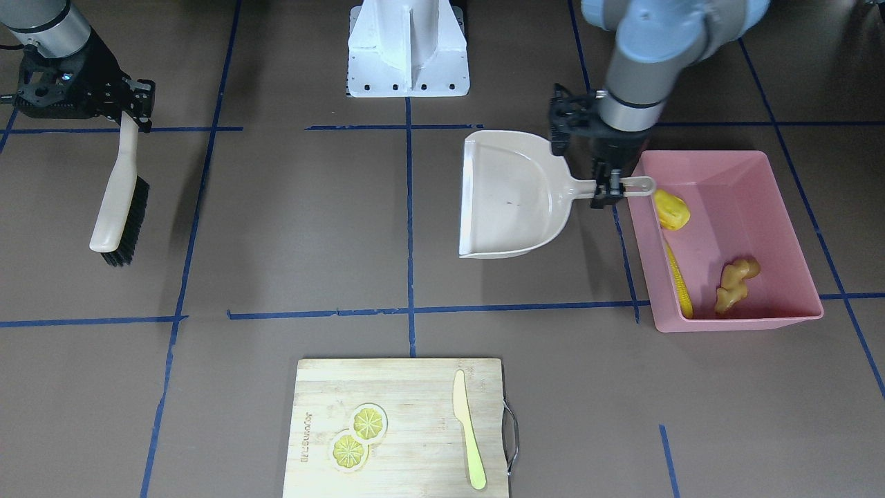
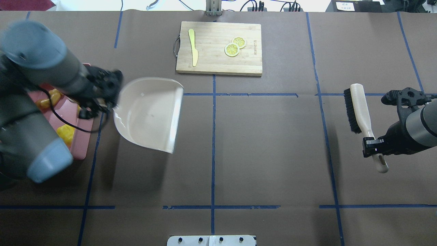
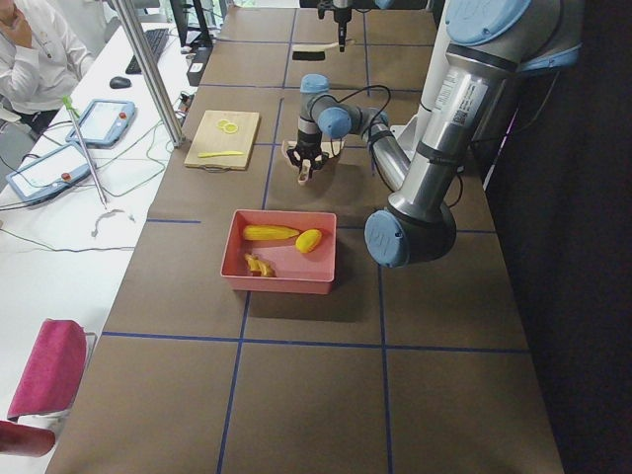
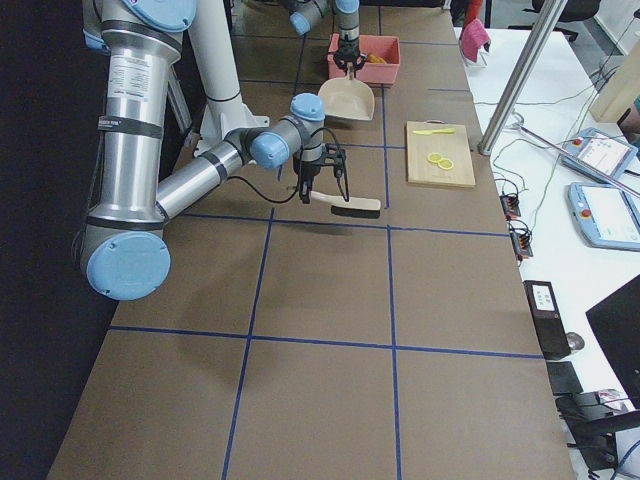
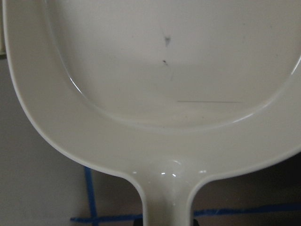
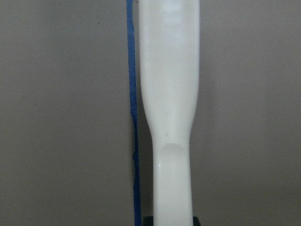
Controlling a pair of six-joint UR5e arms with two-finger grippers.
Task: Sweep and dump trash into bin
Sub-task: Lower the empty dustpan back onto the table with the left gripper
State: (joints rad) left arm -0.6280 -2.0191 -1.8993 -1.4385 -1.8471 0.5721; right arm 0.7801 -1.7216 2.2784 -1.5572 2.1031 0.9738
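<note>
The pink bin (image 1: pixel 753 207) stands on the table. In it lie the trash pieces: a corn cob (image 1: pixel 679 283), a rounded yellow lump (image 1: pixel 671 209) and a tan ginger root (image 1: pixel 736 283). My left gripper (image 1: pixel 608 190) is shut on the handle of the beige dustpan (image 1: pixel 511 197), at the bin's edge. The pan (image 5: pixel 164 70) is empty and lies beside the bin, over the table. Far across the table, my right gripper (image 1: pixel 128 114) is shut on the handle of a black-bristled brush (image 1: pixel 121 200), which shows in the overhead view too (image 2: pixel 360 109). Whether the brush touches the table I cannot tell.
A wooden cutting board (image 1: pixel 415 387) near the operators' edge carries two lemon slices (image 1: pixel 359 436) and a pale knife (image 1: pixel 468 439). The robot's white base (image 1: pixel 408 48) stands at the opposite edge. A seated person (image 3: pixel 35 59) shows beyond the table.
</note>
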